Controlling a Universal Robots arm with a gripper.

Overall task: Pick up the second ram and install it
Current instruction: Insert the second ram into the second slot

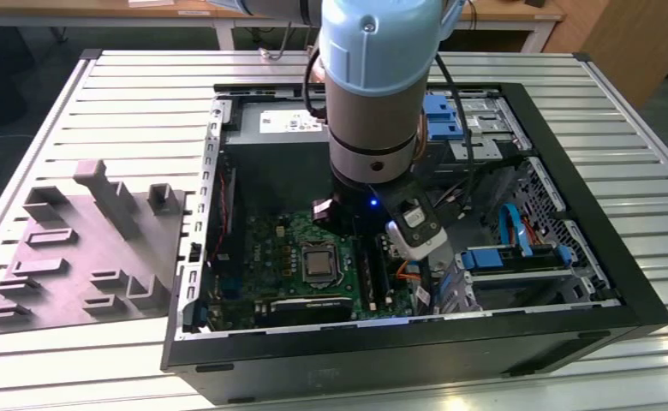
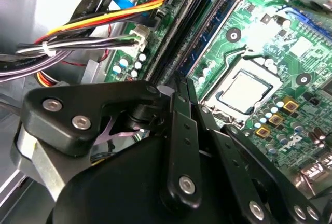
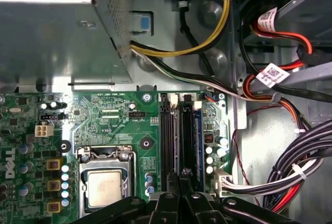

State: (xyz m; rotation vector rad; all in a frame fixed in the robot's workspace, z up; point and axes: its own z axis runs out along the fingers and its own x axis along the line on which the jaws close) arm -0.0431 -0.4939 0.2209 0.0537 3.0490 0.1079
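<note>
The second ram (image 3: 198,141) is a thin dark blue stick standing on edge along the outermost black slot of the green motherboard (image 3: 104,115), beside the cable side of the case. In the second wrist view the second ram (image 2: 210,29) runs away from my fingertips. My gripper (image 3: 180,178) is low inside the open computer case, its black fingers (image 2: 179,105) drawn close together at the stick's near end. In the exterior view the gripper (image 1: 401,255) hangs over the slots, just to the exterior view's right of the processor socket (image 1: 314,261).
Bundled cables (image 3: 290,172) lie close beside the slots. The metal power supply box (image 3: 57,32) stands past the board's far edge. Blue drive brackets (image 1: 515,257) fill the exterior view's right of the case. A grey parts holder (image 1: 83,248) sits on the slatted table.
</note>
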